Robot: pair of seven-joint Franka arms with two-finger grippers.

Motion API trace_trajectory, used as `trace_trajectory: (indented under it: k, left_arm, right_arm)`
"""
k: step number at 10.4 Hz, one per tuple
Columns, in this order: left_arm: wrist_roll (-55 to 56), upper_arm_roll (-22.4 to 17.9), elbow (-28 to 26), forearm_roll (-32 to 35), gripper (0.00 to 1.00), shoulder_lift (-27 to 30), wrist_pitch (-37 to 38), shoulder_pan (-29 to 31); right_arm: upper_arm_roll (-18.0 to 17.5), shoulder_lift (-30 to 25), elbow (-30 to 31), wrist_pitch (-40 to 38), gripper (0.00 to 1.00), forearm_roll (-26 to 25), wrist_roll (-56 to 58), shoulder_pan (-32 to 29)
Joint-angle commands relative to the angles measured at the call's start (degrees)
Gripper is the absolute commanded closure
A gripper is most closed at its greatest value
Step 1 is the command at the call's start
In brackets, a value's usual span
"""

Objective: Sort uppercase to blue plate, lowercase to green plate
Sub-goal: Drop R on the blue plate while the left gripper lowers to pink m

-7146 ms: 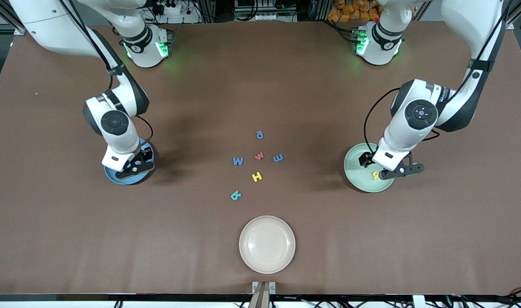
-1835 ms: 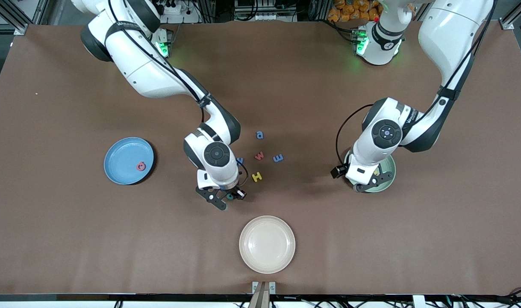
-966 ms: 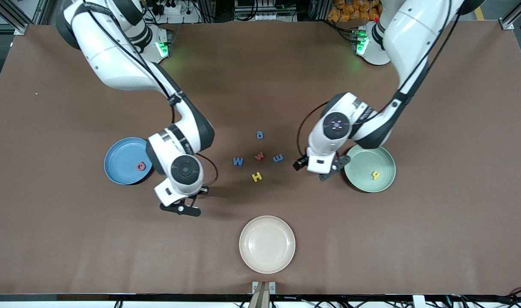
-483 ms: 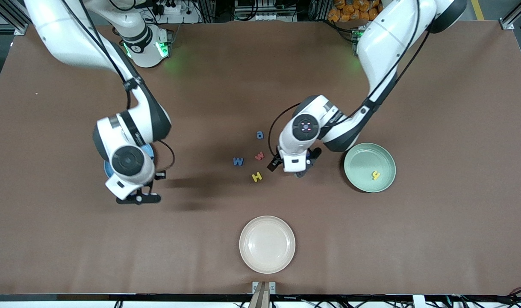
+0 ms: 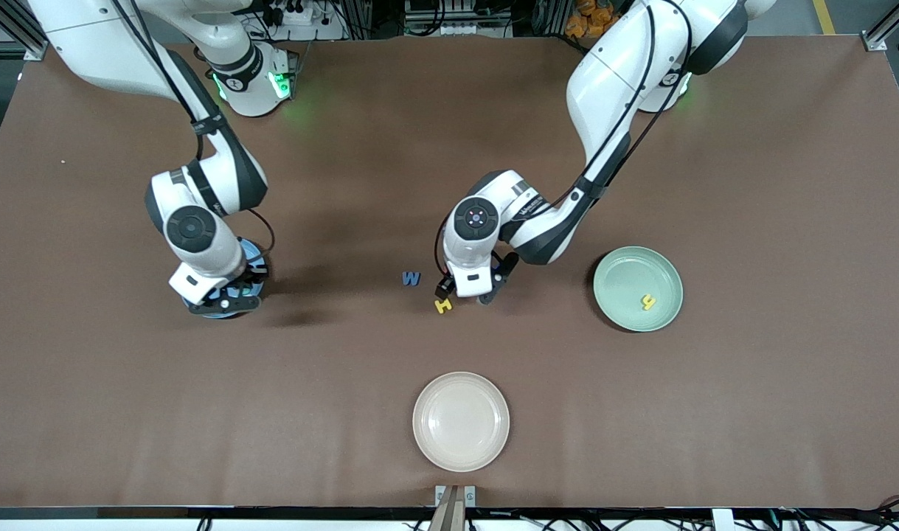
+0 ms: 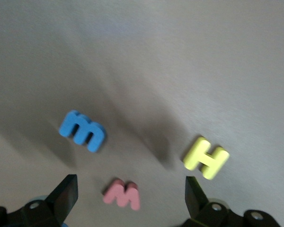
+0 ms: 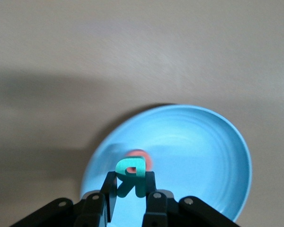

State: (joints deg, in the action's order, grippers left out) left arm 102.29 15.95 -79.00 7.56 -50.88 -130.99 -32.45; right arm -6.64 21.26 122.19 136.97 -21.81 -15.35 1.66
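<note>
The teal R [image 7: 130, 166] looks light, soft foam, so we pinch it by its side edges; the right gripper [image 7: 128, 195] holds it so, jaws narrow, over the blue plate [image 7: 217, 156], where the red round letter [image 7: 141, 155] lies. The left gripper [image 6: 130, 196] hangs wide over the red w [image 6: 123, 193], with blue m [image 6: 82, 131] and yellow H [image 6: 206, 157] near. We judge a gentle grip across the w is enough. The yellow h [image 5: 647, 301] lies in the green plate [image 5: 619, 276]

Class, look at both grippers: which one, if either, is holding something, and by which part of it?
The right gripper holds the teal letter by its lower end, pinched between both fingers, over the blue plate. The left gripper is open and holds nothing, above the red w.
</note>
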Motion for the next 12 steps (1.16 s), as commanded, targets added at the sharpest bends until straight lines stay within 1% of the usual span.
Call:
trace_trajectory:
  k: [1,2,3,6,7,8,9,10,12]
  left_arm:
    - [0.2,-0.8,5.7,-1.4,0.0,-2.6,1.5,-1.5]
    - [0.0,-0.8,6.2,-1.4,0.0,-3.2,1.4,-1.8]
    - [-0.2,-0.8,6.2,-1.3,0.0,-3.7,1.2,-2.4]
    - [-0.4,-0.9,5.5,-1.1,0.0,-4.8,1.4,-3.4]
    - [-0.4,-0.9,5.1,-0.7,0.0,-4.8,1.5,-3.5]
    - [-0.4,-0.9,5.1,-0.4,0.0,-4.5,1.6,-3.5]
    - [-0.4,-0.9,4.9,-0.4,0.0,-4.1,2.0,-3.5]
    - [-0.8,-1.0,4.9,-0.1,0.0,-4.0,3.0,-3.5]
    - [-0.8,-1.1,4.9,1.8,0.0,-3.8,3.5,-3.4]
  right_arm:
    - [2.7,-4.2,5.3,3.6,0.94,-0.3,5.0,-1.0]
    - [2.8,-4.4,6.0,4.3,0.93,-0.3,5.1,-1.0]
    - [2.8,-4.4,6.2,5.1,0.87,-0.3,5.1,-1.2]
    - [2.8,-4.4,6.2,5.1,0.43,-0.3,5.0,-1.2]
    - [2.7,-4.4,6.1,5.1,0.32,-0.3,5.0,-1.2]
    - [2.7,-4.5,6.1,5.1,0.28,-0.3,5.0,-1.2]
    - [2.6,-4.5,6.0,5.1,0.31,-0.2,4.6,-1.2]
    - [2.6,-5.1,6.0,4.8,0.31,1.7,4.4,-1.1]
    - [2.3,-6.1,5.2,4.0,0.31,10.4,4.4,0.6]
